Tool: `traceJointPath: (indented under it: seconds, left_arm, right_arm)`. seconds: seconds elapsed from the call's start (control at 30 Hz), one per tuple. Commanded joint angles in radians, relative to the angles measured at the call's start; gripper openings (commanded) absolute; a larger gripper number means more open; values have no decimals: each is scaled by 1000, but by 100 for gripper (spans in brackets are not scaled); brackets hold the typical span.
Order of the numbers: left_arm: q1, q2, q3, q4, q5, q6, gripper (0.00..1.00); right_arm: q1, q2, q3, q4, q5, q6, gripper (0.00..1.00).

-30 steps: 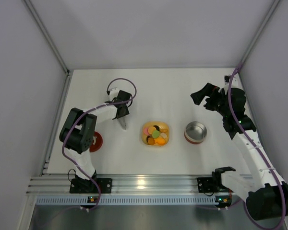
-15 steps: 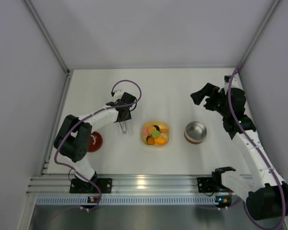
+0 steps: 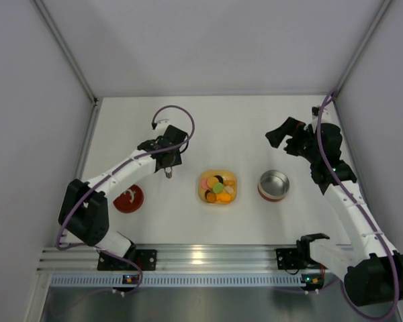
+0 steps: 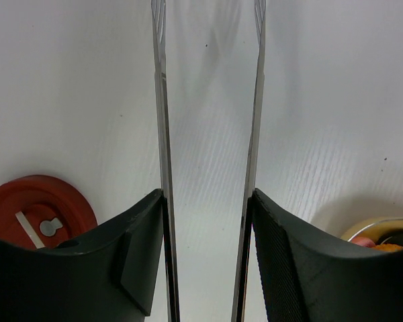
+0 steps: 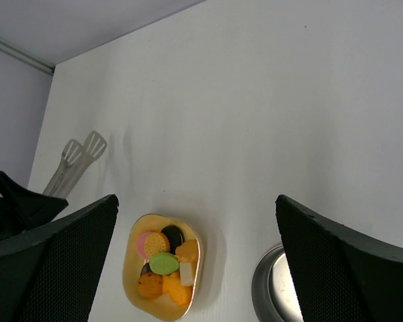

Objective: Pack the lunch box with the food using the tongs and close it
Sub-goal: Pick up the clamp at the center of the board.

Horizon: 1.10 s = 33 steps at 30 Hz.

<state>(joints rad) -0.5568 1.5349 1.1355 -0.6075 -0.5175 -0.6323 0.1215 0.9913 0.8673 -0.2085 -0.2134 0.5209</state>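
Two slim arms of the tongs (image 4: 162, 121) sit clamped in the left gripper (image 3: 169, 159), left of centre. A loose hold could let them twist while pinching food (image 3: 217, 187) in the dish (image 3: 203, 196) mid-frame. The right gripper (image 3: 287, 139), upper right, hangs open and empty near the lunch box (image 3: 274, 184).

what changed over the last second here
The left arm's elbow swung out to the left, uncovering the red lid; the left gripper, still clamped on the tongs, shifted slightly right. The right gripper, yellow dish and lunch box stayed put.
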Motion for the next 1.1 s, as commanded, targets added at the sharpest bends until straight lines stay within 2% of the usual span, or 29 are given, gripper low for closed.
traceJointPath:
  seconds: [0.0, 0.2, 0.37, 0.6, 1.07]
  left_arm:
    - [-26, -76, 61, -57, -21, 22, 57]
    - [-92, -140, 124, -150, 13, 48, 53]
    - [-136, -203, 145, -208, 121, 77, 52]
    - [-227, -269, 171, -305, 192, 95, 51]
    - [-419, -311, 161, -373, 264, 94, 50]
  right_arm:
    - [-5, 4, -2, 27, -18, 4, 99]
    - [-5, 7, 2, 26, -21, 4, 100]
    - [-3, 6, 4, 21, -26, 7, 100]
    - [-3, 0, 10, 3, -23, 5, 99]
    - [-2, -2, 25, -31, -12, -10, 99]
